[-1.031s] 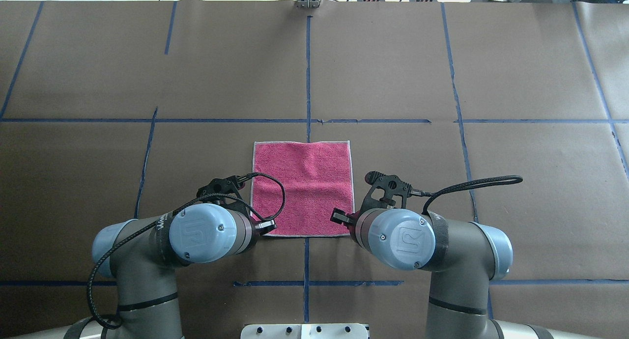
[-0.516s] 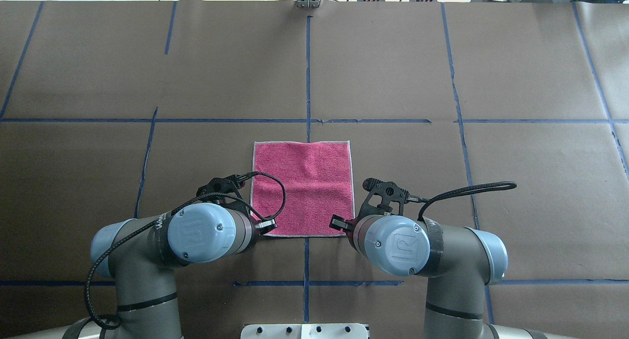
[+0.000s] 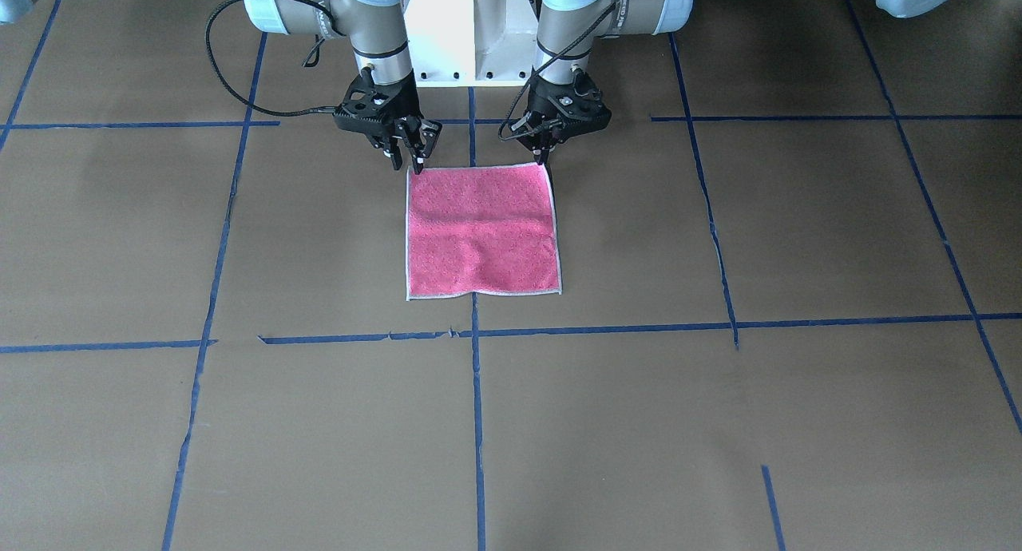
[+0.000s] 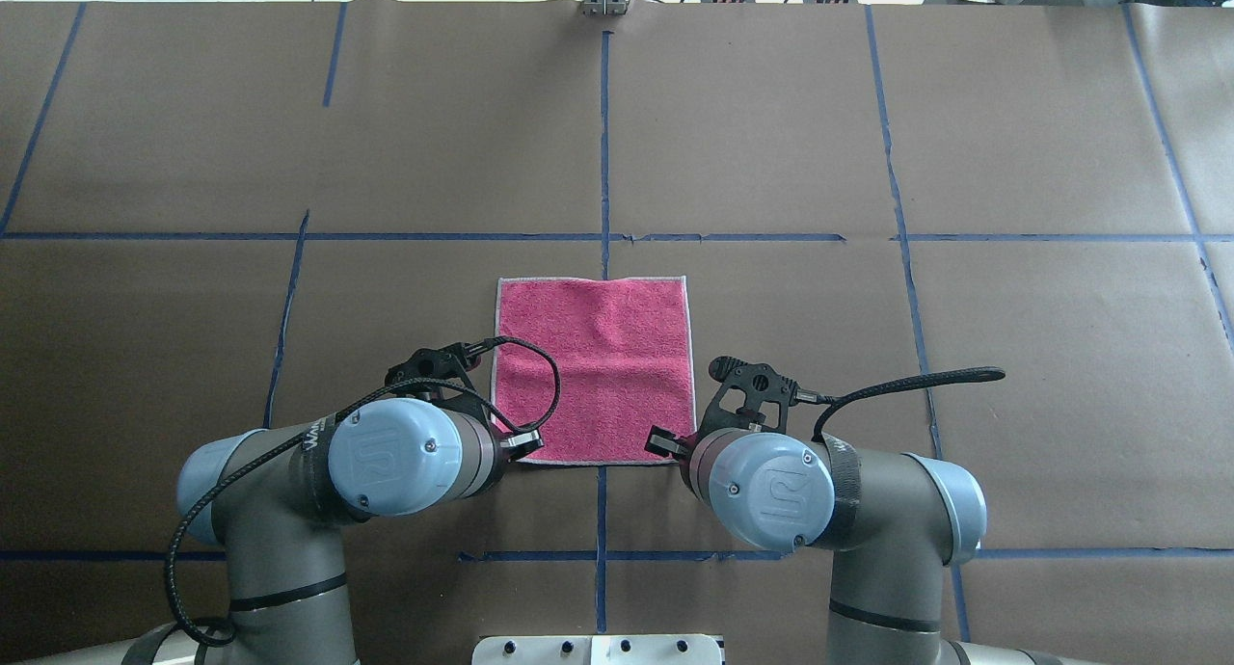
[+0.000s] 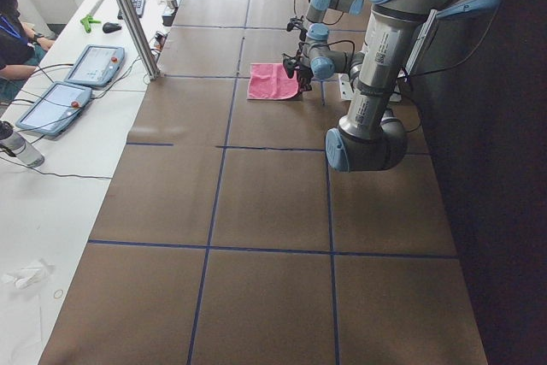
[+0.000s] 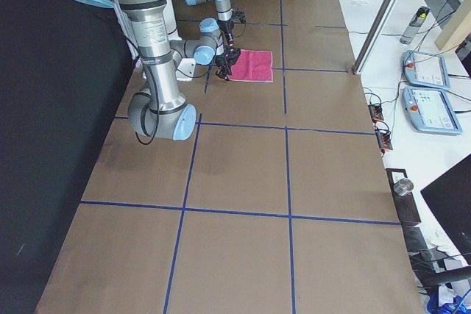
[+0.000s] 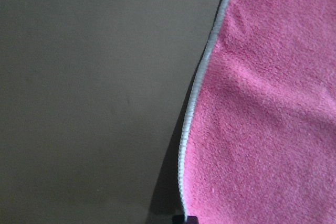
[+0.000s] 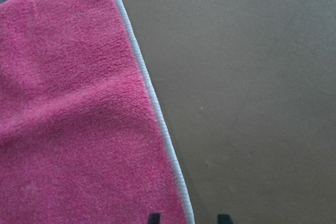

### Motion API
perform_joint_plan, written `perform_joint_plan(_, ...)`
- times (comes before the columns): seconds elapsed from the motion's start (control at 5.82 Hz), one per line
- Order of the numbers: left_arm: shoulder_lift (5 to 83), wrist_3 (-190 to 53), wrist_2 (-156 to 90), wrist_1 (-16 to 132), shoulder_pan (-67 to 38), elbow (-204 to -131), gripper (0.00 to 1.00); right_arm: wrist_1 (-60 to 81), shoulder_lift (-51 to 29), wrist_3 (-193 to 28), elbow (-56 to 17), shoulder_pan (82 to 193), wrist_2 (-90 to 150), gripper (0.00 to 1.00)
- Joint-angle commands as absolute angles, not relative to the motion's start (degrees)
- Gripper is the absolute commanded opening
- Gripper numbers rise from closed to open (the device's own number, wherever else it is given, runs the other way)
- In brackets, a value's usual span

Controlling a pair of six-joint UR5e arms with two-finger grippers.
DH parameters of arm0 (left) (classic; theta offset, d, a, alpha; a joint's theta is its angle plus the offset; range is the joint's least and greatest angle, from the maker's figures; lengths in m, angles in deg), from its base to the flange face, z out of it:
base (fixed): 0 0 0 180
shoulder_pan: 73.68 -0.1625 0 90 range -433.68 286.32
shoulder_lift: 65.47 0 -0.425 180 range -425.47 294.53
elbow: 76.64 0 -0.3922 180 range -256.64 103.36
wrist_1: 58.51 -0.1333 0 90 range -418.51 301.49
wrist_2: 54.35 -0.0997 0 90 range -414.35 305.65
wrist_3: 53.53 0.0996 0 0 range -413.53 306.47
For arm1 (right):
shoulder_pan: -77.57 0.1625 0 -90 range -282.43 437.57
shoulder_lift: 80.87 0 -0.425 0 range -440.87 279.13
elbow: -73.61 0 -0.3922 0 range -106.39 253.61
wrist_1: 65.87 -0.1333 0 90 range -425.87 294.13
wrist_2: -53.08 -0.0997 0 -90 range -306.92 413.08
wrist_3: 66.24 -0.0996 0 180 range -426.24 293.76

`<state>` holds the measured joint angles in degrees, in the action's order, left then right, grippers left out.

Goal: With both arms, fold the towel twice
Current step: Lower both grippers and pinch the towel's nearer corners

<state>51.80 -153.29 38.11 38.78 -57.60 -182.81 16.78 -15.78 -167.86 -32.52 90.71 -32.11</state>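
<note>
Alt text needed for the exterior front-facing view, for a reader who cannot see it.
A pink towel lies flat on a brown paper-covered table marked with blue tape lines. From the top of the view, the right gripper comes down at the towel's top-left corner and the left gripper at its top-right corner.

pink towel spread flat, left gripper and right gripper at near corners

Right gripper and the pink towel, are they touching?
Cannot tell. The right wrist view shows the right gripper open astride the towel edge, but no view plainly shows contact or a gap.
</note>
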Motion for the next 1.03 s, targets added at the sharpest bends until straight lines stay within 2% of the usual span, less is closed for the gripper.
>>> perform_joint_plan(0.0,51.78,-153.29,38.11,38.78,-57.69,-182.81,0.0,16.75,-15.83,-168.01,-32.38,90.57,-31.91,0.41)
perform_joint_plan(0.17,51.78,-153.29,38.11,38.78,-57.6,-182.9,0.0,16.75,-15.91,-168.1,-32.38,90.57,-31.91,0.4)
perform_joint_plan(0.34,51.78,-153.29,38.11,38.78,-57.69,-182.81,0.0,16.84,-15.91,-168.1,-32.38,90.57,-31.82,0.31)
perform_joint_plan(0.52,51.69,-153.29,38.11,38.78,-57.69,-182.81,0.0,16.75,-16.09,-168.19,-32.38,90.57,-31.56,0.29)
perform_joint_plan(0.86,51.69,-153.29,38.11,38.69,-57.6,-182.81,0.0,16.84,-16.18,-168.1,-32.21,90.57,-31.56,0.3)
